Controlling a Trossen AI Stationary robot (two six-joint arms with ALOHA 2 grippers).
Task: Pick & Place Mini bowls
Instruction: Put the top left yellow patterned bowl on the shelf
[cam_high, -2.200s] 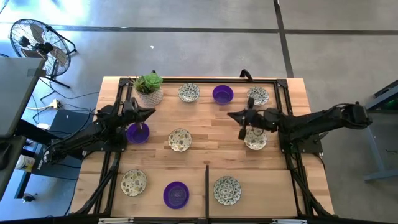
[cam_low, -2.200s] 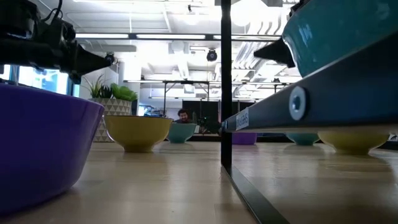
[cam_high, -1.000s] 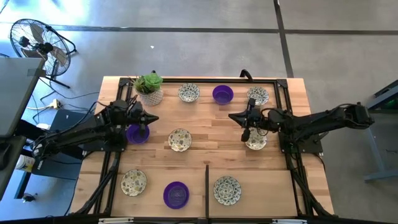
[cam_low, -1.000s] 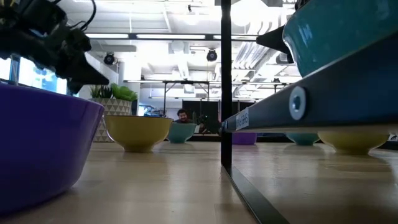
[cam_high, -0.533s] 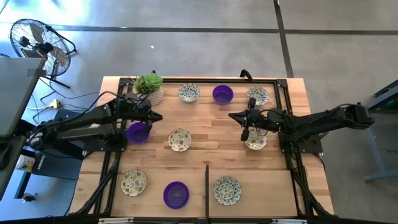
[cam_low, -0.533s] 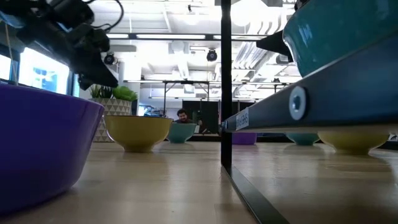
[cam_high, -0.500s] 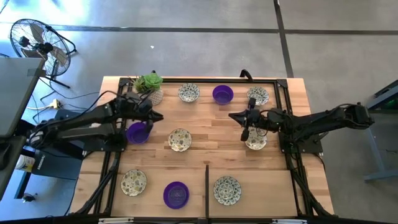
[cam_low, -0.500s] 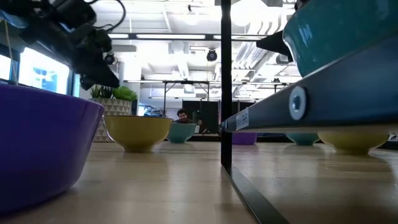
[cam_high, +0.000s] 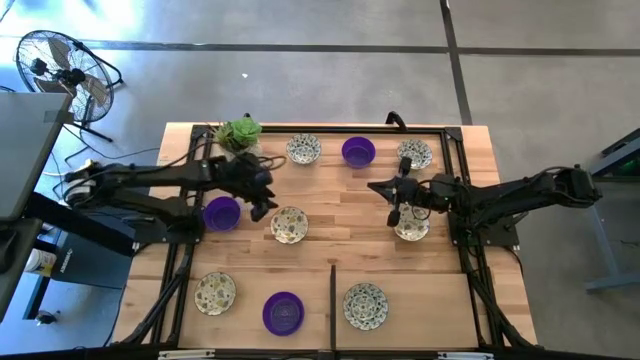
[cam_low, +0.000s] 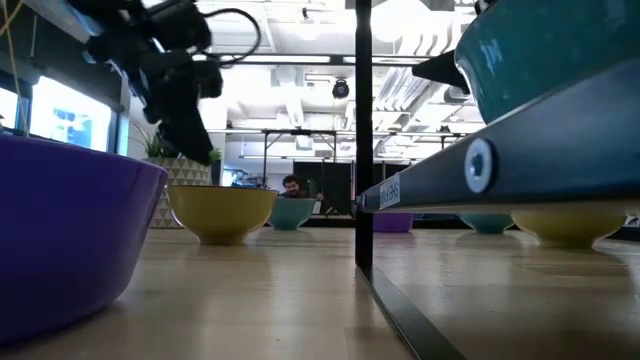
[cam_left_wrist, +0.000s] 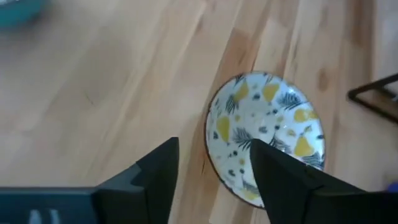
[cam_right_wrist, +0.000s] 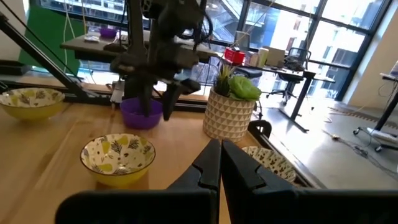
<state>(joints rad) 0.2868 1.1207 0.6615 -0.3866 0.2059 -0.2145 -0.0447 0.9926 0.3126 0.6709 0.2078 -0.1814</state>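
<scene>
Left hand (cam_high: 262, 207) empty, fingers apart, hovering between purple bowl (cam_high: 221, 213) and patterned bowl (cam_high: 289, 225) mid-counter; patterned bowl just ahead, below fingertips. Left arm nearer. Right hand (cam_high: 394, 215) fingers together, beside far-right bowl (cam_high: 411, 224).

So the left pincer (cam_high: 266, 208) moved away from the purple bowl (cam_high: 221, 213) and its fingers spread apart. It's swung over toward the speckled bowl (cam_high: 289, 225) mid-counter now.
</scene>
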